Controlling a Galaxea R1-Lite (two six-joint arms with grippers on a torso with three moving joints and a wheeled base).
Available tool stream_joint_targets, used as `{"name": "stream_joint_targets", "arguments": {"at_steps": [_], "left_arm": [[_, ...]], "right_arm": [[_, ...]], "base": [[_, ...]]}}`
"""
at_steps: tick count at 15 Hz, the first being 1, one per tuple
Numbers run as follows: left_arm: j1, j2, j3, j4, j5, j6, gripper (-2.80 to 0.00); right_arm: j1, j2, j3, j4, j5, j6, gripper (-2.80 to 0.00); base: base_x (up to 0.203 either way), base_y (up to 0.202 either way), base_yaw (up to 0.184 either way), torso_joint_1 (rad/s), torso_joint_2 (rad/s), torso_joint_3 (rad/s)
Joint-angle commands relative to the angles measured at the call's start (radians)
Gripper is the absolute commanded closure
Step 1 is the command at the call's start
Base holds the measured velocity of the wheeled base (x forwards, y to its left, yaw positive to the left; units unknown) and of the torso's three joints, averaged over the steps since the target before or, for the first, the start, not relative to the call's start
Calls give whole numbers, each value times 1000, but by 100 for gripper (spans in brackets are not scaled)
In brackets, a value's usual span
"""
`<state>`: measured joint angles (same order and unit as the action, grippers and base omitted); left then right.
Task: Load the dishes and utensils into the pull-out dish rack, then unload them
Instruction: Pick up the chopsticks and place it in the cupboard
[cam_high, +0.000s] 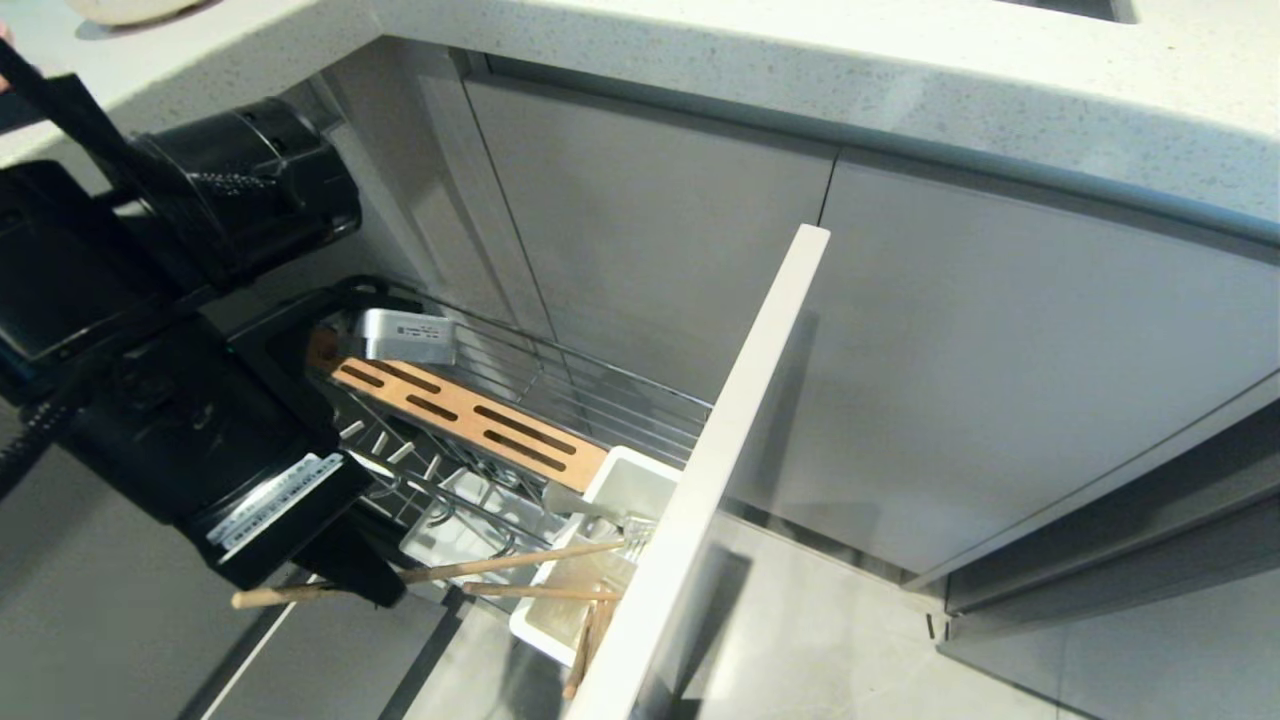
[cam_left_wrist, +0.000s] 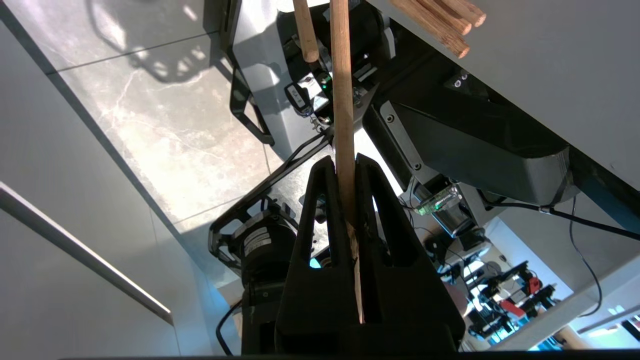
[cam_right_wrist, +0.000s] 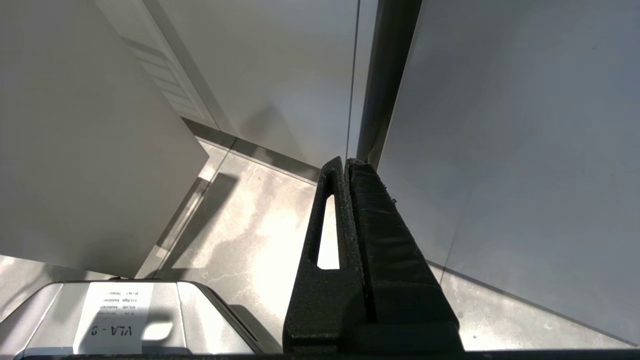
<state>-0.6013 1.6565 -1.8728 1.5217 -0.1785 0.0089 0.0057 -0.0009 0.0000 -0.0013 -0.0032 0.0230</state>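
Note:
The pull-out dish rack (cam_high: 600, 400) stands drawn out, with its wooden strip (cam_high: 470, 415), white caddy (cam_high: 630, 480) and pale front panel (cam_high: 720, 450). My left gripper (cam_high: 360, 580) hovers at the rack's near side, shut on one light-wood chopstick (cam_high: 500, 563) that lies almost level, its far tip over the caddy. In the left wrist view the gripper (cam_left_wrist: 345, 160) pinches that chopstick (cam_left_wrist: 342, 100). The second chopstick (cam_high: 540, 592) rests free across the caddy. My right gripper (cam_right_wrist: 347, 162) is shut on nothing, parked low beside cabinet doors. The plate and spoon I cannot make out.
More wooden sticks (cam_high: 585, 650) poke from the caddy's near end. A silver labelled box (cam_high: 405, 335), my left arm's wrist camera, shows above the rack. Grey cabinet doors (cam_high: 1000, 350) run under the speckled counter (cam_high: 800, 60). A pale rounded object (cam_high: 130, 10) lies on the counter's far left.

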Motion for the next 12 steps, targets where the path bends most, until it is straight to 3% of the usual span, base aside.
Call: {"name": "stream_joint_targets", "arguments": {"at_steps": [1,5,8,12], "left_arm": [[-2,-27,-2,8,-1,0,0],[-6,-90,-3,8,4,7,0],[-8,-114,25,8,82,71,0],[-8,-103,40,8,85,77,0]], "right_arm": [[0,1,2,0,0,0,0],[0,1,2,0,0,0,0],[0,1,2,0,0,0,0],[0,1,2,0,0,0,0]], "base": [[0,0,0,0,0,0],[0,0,0,0,0,0],[0,0,0,0,0,0],[0,0,0,0,0,0]]}}
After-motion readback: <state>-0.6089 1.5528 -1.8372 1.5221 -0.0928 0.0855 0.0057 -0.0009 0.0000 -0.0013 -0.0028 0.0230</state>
